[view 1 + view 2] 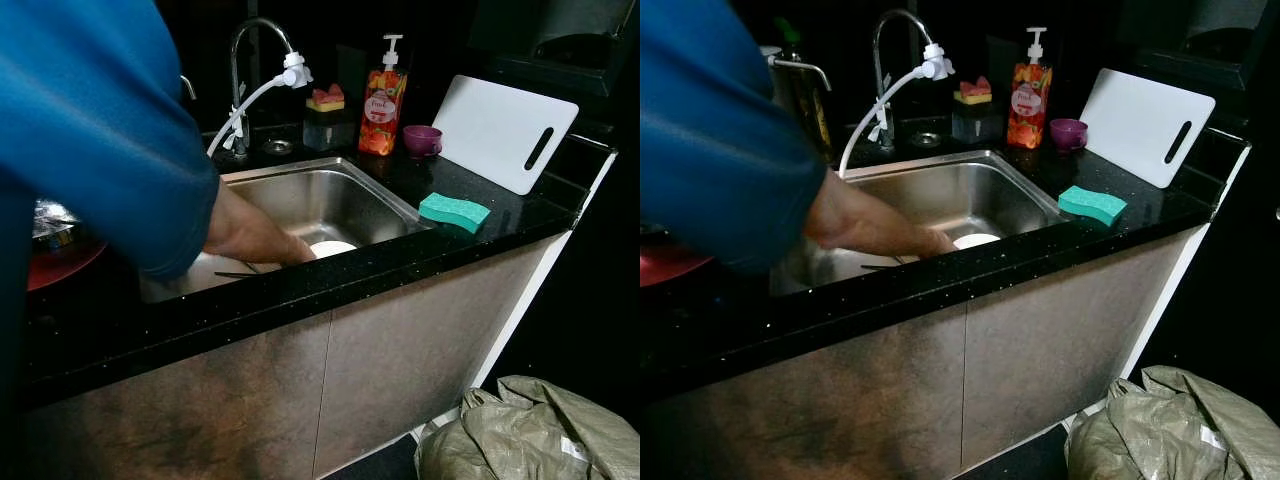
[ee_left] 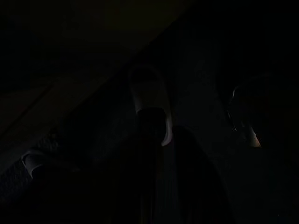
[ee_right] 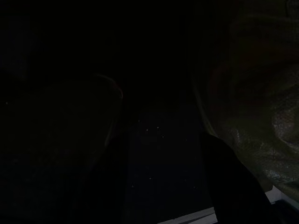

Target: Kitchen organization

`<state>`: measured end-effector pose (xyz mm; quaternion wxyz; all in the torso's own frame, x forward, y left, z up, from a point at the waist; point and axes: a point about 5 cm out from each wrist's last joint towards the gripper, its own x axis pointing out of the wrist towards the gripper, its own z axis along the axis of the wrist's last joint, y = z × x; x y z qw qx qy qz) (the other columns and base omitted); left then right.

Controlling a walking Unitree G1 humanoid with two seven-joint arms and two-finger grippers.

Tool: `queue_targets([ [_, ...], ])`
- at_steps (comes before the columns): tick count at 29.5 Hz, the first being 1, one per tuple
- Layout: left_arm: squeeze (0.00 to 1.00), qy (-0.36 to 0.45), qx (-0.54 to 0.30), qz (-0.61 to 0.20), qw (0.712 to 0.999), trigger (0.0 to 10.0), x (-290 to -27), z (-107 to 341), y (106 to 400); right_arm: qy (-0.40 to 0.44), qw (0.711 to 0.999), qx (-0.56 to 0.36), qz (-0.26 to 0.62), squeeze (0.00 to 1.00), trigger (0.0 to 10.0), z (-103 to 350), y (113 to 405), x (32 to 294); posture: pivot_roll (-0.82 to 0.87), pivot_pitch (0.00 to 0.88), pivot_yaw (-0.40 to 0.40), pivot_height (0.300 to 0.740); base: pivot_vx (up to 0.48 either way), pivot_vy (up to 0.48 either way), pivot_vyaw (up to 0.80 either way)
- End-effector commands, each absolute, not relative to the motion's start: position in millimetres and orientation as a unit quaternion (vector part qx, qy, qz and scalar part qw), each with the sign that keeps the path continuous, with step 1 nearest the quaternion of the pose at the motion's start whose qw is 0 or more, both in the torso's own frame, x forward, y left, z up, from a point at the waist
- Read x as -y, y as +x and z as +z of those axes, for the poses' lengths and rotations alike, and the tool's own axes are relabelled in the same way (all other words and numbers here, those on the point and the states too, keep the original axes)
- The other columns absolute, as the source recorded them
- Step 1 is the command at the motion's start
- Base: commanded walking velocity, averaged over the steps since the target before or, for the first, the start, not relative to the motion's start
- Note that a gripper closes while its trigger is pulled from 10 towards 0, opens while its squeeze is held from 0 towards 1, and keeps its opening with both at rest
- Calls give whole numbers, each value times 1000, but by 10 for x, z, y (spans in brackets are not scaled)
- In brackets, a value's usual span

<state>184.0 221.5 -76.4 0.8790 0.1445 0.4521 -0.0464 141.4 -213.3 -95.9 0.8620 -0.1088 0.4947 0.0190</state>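
A person's hand (image 1: 262, 238) reaches a white dish (image 1: 332, 248) at the sink's (image 1: 370, 190) front edge: likely wet, slippery, breakable, best gripped by its rim. Both grippers' state: cannot tell.

From my feed, a person's arm (image 1: 250, 232) reaches into the sink (image 1: 345, 195), blocking its left half; the right half stays open. On the surface (image 1: 500, 215), the green sponge (image 1: 454, 211) and white cutting board (image 1: 503, 132) crowd the right side, with bare room between them.

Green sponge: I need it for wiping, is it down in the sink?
No, the green sponge lies on the black counter right of the sink.
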Motion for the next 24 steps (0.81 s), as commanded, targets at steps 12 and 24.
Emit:
queue_targets([
  [12, 0, 140, -468, -43, 871, 10000, -2219, -816, 1735, -105, 860, -499, 17, 0, 10000, -968, 1377, 2151, 12, 100, -31, 740, 0, 0, 0],
  [24, 0, 136, -465, -44, 873, 10000, -2213, -813, 1740, -97, 862, -496, 22, 0, 10000, -966, 1378, 2149, 6, 102, -32, 740, 0, 0, 0],
])
